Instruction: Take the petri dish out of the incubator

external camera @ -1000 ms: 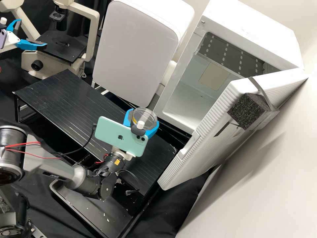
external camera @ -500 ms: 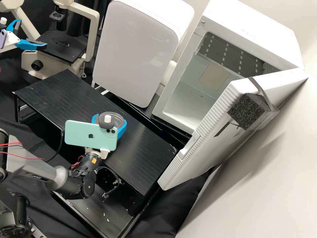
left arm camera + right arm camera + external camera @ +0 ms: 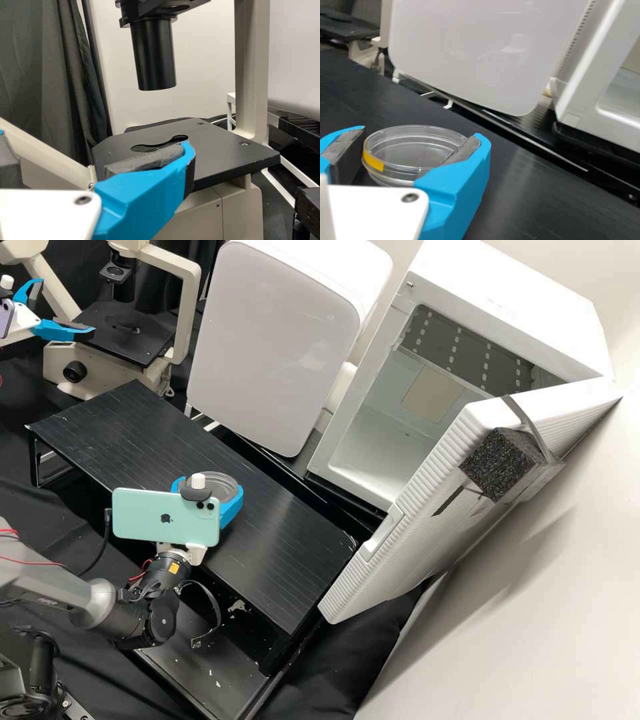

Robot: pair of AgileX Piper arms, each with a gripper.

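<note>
Clear petri dish (image 3: 412, 150) out, on/over tabletop (image 3: 287, 533), left of incubator (image 3: 513, 313) | R gripper (image 3: 421, 134) clamped on dish | L gripper (image 3: 67, 305), far left, fingers apart | poss. slip if squeeze eases; edge knock if lowered tilted

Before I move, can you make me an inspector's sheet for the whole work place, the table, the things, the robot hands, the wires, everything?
Surface: black table with faint streaks.
Job's things: clear dish with a yellow strip, outside the white box; I can't tell if it touches the table.
Clutter: pale flecks on the lower black tray.
Right gripper: fingers around the dish.
Left gripper: fingers apart by the microscope, nothing seen between them.
Cables: black cable at the green phone; red wires along that arm.
Surroundings: box door open, foam block strapped on.
</note>
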